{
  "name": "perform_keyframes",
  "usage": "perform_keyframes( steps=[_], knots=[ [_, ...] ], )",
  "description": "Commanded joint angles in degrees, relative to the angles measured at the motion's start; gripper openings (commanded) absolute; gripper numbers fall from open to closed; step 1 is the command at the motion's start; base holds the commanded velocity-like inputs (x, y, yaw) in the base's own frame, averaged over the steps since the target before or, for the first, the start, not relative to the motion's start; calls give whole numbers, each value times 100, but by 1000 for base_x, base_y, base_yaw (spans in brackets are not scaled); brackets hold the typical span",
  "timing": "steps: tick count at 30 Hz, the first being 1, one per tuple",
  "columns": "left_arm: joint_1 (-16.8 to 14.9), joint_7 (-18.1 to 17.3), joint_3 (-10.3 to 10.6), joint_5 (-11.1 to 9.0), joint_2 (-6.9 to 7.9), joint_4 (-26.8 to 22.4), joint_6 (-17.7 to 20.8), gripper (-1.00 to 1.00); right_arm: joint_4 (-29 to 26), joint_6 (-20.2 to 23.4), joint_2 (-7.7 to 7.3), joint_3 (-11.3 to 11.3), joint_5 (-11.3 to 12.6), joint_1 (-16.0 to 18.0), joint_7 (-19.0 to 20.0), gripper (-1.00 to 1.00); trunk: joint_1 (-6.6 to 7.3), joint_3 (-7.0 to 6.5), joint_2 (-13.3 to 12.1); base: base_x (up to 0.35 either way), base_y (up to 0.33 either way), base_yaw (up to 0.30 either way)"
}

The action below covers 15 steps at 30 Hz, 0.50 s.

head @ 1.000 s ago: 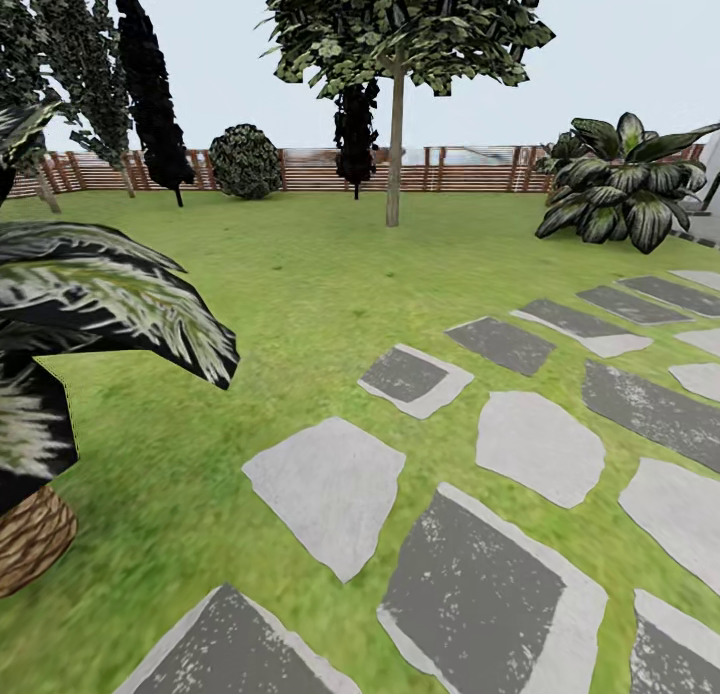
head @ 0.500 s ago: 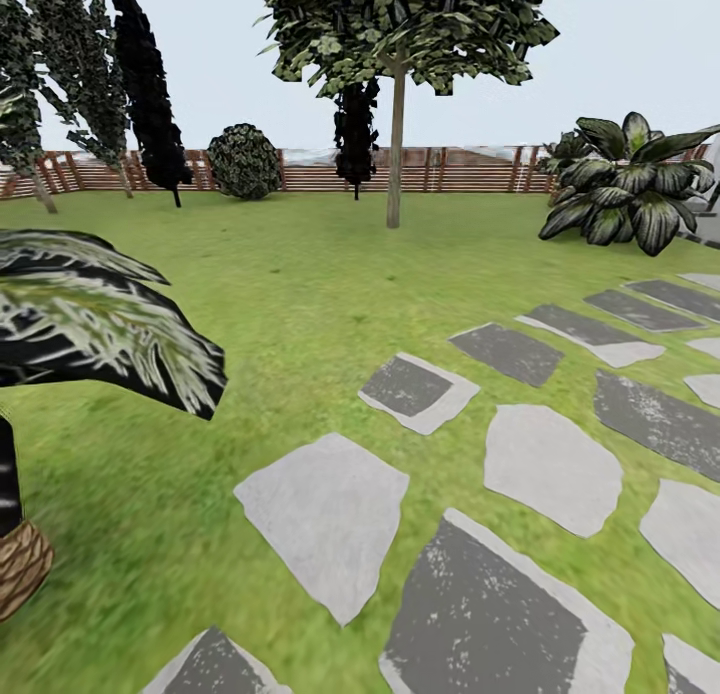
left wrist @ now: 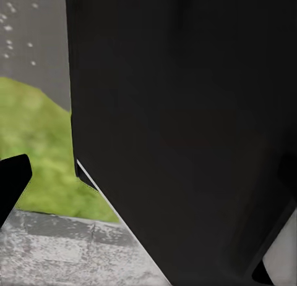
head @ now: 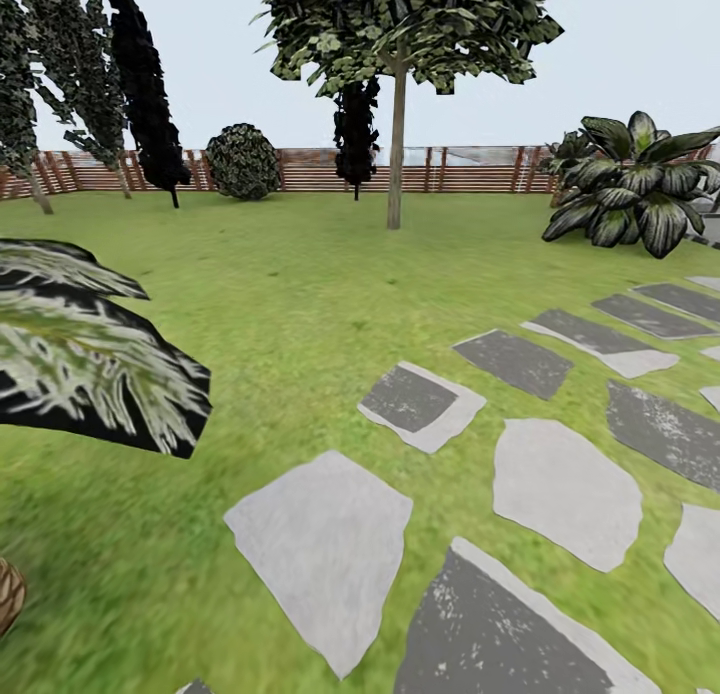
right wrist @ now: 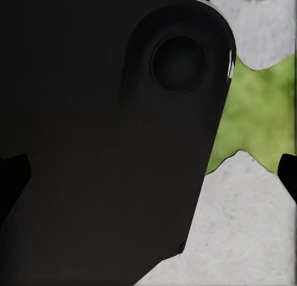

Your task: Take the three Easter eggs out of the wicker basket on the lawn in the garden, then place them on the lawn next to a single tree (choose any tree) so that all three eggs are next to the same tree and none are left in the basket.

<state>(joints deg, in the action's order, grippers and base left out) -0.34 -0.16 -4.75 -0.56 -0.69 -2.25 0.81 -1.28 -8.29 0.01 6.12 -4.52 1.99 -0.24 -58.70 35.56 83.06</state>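
Item, in transit: you are facing the tree [head: 396, 144] far ahead across the lawn [head: 290, 294], beside stepping stones [head: 320, 544]. Wicker basket and eggs: direction undeterminable. Both wrist cameras are looking at dark robot body; grip state undeterminable.

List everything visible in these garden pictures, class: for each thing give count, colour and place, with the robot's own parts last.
tree: one, pale trunk, dark green crown, far centre of the lawn.
cypresses: several, near black, far left by the fence.
round bush: one, dark green, at the fence.
fence: brown slats, along the back.
broad-leaf plant: one, dark green, far right.
palm frond: dark with pale streaks, near left.
stepping stones: many, grey, lower right.
lawn: mottled green.
robot body: black, close before both wrist cameras.
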Motion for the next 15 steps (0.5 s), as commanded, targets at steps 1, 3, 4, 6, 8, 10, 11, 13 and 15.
perform_keyframes(
  steps=[1,3,4,6,8,10,11,13,15],
  knots=[
    [-1,-2,-44,-6,-2,-4,8,100,5,-15,-1,12,-42,3,-3,100,-3,5,2,330,0,0],
    [-1,-2,-44,-6,2,-4,7,100,5,-15,-1,12,-43,3,-3,100,-3,5,2,330,0,0],
    [-1,-2,-44,-6,4,-4,9,100,5,-15,-1,12,-42,3,-3,100,-3,5,2,330,0,0],
    [-1,-2,-47,-9,6,-4,13,100,5,-15,-1,12,-41,3,-3,100,-3,5,2,330,0,0],
    [-1,-2,-51,-13,7,-4,15,100,5,-15,-1,12,-42,3,-3,100,-3,5,2,330,0,0],
    [-1,-2,-52,-14,7,-4,15,100,5,-15,-1,12,-42,3,-3,100,-3,5,2,330,0,0],
    [-1,-2,-52,-14,7,-4,15,100,5,-15,-1,12,-42,3,-3,100,-3,5,2,330,0,0],
    [-1,-2,-52,-14,7,-4,15,100,5,-15,-1,12,-44,3,-3,100,-3,5,2,331,0,0],
    [-1,-2,-52,-15,12,-4,15,100,5,-15,-1,12,-43,3,-3,100,-3,5,2,331,0,0]
  ],
)
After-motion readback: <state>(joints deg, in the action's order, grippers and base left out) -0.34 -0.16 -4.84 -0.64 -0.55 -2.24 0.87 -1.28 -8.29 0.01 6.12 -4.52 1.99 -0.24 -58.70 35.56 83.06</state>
